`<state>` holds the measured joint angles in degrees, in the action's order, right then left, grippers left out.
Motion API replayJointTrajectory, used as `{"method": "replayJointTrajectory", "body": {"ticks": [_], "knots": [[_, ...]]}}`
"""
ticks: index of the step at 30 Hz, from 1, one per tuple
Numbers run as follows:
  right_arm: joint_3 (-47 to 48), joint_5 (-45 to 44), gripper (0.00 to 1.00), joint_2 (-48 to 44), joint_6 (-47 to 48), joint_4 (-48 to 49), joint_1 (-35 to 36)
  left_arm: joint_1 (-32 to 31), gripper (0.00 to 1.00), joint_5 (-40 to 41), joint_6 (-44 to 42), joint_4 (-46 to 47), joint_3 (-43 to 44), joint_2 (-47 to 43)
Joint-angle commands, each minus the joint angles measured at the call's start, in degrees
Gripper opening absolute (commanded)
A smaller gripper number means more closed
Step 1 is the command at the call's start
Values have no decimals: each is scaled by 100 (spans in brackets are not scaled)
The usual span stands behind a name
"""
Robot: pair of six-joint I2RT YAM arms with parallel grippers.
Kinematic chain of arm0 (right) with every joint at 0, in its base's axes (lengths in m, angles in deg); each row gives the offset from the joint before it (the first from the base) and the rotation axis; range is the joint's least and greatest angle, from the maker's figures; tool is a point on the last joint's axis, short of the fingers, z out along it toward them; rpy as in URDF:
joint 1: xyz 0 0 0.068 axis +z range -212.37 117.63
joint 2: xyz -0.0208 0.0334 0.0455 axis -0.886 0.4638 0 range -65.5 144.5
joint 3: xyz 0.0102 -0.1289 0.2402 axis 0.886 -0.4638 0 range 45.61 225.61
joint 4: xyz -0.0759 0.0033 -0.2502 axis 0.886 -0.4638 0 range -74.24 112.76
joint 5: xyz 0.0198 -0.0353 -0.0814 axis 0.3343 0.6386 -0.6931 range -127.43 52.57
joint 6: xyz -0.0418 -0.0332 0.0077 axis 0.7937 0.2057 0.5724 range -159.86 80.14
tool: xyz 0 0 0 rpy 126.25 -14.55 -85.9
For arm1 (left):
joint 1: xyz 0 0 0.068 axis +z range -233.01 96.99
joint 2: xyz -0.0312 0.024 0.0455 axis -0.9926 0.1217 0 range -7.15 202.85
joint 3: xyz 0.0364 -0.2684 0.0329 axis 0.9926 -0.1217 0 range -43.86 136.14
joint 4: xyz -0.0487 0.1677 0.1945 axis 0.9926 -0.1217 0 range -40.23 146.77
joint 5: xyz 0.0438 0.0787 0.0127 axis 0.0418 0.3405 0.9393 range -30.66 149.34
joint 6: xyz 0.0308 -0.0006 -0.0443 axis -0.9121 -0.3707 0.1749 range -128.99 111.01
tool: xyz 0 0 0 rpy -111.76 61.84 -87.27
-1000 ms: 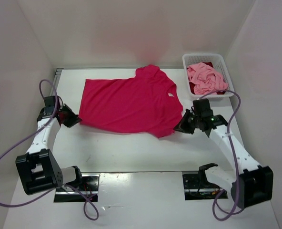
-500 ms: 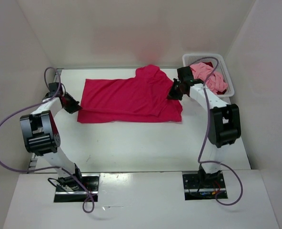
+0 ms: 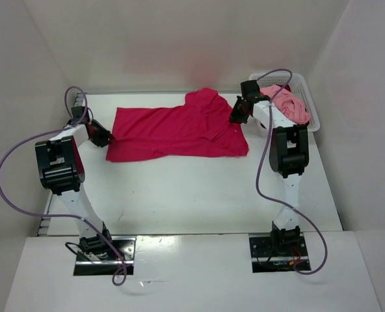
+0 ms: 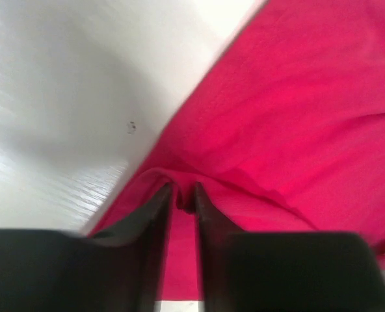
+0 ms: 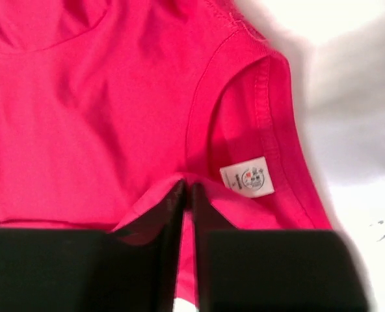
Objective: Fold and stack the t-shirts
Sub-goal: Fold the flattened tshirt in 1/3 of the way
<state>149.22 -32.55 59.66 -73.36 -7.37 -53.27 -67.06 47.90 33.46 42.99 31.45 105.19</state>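
The bright magenta t-shirt lies at the back of the table, folded over on itself into a long band. My left gripper is at its left end. In the left wrist view its fingers stand a little apart with a raised fold of the magenta cloth between the tips. My right gripper is at the collar end. Its fingers are nearly together on a fold of the cloth, beside the white label. A light pink t-shirt lies crumpled in the basket.
The white lattice basket stands at the back right, just behind my right arm. White walls close in the table at the back and both sides. Both arms stretch far out from their bases at the near edge.
Both grippers have carried the shirt's near edge away from the bases and over the far half, so the shirt is now folded lengthwise. Both arms are stretched further back.
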Motion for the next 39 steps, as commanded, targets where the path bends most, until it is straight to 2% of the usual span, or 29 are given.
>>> {"method": "replayJointTrajectory", "body": {"ticks": [1,3,4,6,7,9,10,11,12,14,15,17,20,23,24,25,26,29,32,34,39], "knots": [[528,-155,18,139,80,25,-31,-4,39,63,79,174,142,34],[528,-85,30,17,80,25,-31,-4,51,63,17,174,20,-298],[459,-84,33,-166,80,25,-31,-4,55,133,-53,174,-112,-439],[83,30,39,-474,80,103,-31,-4,72,133,-53,121,-392,-940],[-155,82,41,-910,80,182,-31,-4,77,133,-53,121,-577,-1316],[-1039,205,42,-1405,80,507,-31,-4,79,212,-1,121,-1218,-1678],[-1332,267,39,-1877,28,647,-31,-4,76,265,-1,121,-1438,-2019],[-1900,267,30,-2099,27,701,-31,-4,72,265,-1,121,-1866,-2170],[-2158,320,14,-2284,27,701,-31,-4,62,352,69,121,-2053,-2285],[-2825,373,3,-2792,-25,833,-31,-4,51,353,219,209,-2327,-2436],[-3012,451,0,-2917,-25,833,-31,-4,49,353,271,305,-2406,-2366],[-3442,452,0,-3243,-25,833,21,-4,47,265,403,367,-2407,-2199],[-3953,444,6,-3603,-148,833,21,-4,47,213,552,508,-2337,-1909],[-4323,250,21,-3683,-253,904,21,-4,47,213,623,657,-2223,-1654],[-4323,198,24,-3683,-254,904,21,-4,46,213,684,710,-2222,-1488],[-4480,110,32,-3683,-306,973,21,-4,44,213,685,710,-2161,-1399],[-4481,109,35,-3518,-376,974,21,-4,42,213,737,771,-2161,-1311],[-4621,-92,41,-3332,-447,1105,21,-4,27,160,738,885,-2161,-1056],[-4692,-373,41,-3191,-579,1325,-84,-4,10,212,519,825,-2029,-985],[-4763,-532,41,-3034,-710,1501,-137,110,4,265,465,763,-2029,-985],[-4763,-708,41,-2717,-912,1668,-137,453,0,265,202,701,-1976,-985]]}}
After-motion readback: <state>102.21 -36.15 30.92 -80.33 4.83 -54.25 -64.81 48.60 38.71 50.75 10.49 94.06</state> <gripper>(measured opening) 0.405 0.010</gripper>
